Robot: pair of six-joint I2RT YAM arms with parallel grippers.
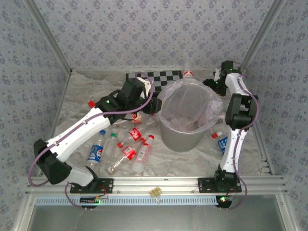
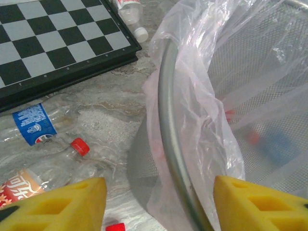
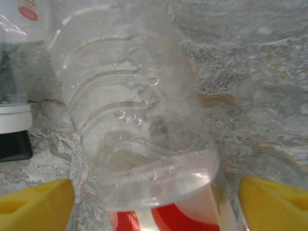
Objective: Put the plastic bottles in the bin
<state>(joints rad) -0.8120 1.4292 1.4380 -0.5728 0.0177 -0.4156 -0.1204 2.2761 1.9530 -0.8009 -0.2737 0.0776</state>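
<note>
Left end effector point(image 2: 159, 197): yellow foam fingers point(image 2: 53, 207) spread, nothing pinched. The metal rim of the round grey mesh bin point(image 2: 168, 120), lined with a clear crinkly bag, runs between the fingers, closer to the right one; no contact visible. Ahead-right of it, through the bag, there are blurred blue and red shapes inside the bin; cannot tell what they are. To its left, on the grey marbled desk point(image 2: 106, 96), lies a clear plastic bottle with a blue label point(image 2: 36, 125). A clear bottle with red cap and red label point(image 2: 48, 173) lies just beside the left finger. Ahead-left lies a flat black-and-white checkerboard point(image 2: 53, 43), with a white-capped bottle point(image 2: 130, 12) at its far corner. A bottle's red cap point(image 2: 115, 226) sits under the end effector, near the left finger.

Top view: left end effector point(image 1: 150, 105) is at the bin's point(image 1: 180, 139) left rim. A cluster of clear plastic bottles point(image 1: 130, 151) lies behind it, toward the arm base. Right end effector point(image 1: 211, 83) is low, at the bin's far-right side.

Right end effector point(image 3: 154, 202): fingers point(image 3: 33, 202) spread on either side of a clear ribbed plastic bottle with a red label point(image 3: 139, 110). The bottle lies on the desk, running ahead from between the fingers. Gaps show on both sides, so not pinched.
</note>
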